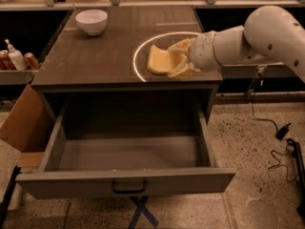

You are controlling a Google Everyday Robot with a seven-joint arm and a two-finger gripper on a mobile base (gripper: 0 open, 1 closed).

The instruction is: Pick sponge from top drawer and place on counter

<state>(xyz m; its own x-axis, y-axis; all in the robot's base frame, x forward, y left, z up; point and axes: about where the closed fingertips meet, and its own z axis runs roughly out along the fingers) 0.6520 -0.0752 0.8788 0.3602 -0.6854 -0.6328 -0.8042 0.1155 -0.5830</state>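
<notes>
HOLDING OVER THE MARK: The robot's gripper [176,59], reaching in from the right of the white arc [136,61], clasps the pale yellow sponge [158,60] by its right-hand end. The foam juts leftward from the cream fingers [183,45] and appears inside the arc on the counter [95,56]. Whether the sponge rests on the wood or hangs just above it cannot be told. The likely risk is a release from too high: the light foam could bounce toward the counter's front edge, just on the near side of the arc, and drop into the open top drawer [128,180]. Soft foam may also cling to a finger as the jaws part.
</notes>
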